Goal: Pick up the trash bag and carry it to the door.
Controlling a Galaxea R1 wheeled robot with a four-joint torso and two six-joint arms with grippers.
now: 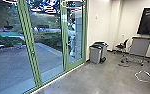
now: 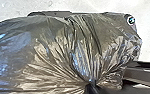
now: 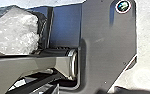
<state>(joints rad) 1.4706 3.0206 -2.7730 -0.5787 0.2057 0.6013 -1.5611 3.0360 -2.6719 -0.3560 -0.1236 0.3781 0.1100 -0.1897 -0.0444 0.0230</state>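
The left gripper (image 2: 92,88) looks closed on the gathered neck of the bag (image 2: 53,52); folds fan out from that pinch, probably because the neck gives one firm point to carry the load by. Whether the right gripper is open or closed, I cannot tell. The bag is close by the robot's base (image 3: 103,37), likely to limit swinging while driving. Farther out, grey bins (image 1: 95,54) stand near the wall, beside the green-framed glass door (image 1: 33,52), leaving bare floor (image 1: 96,78) in front of it.

No readable text, labels, numbers or signs.
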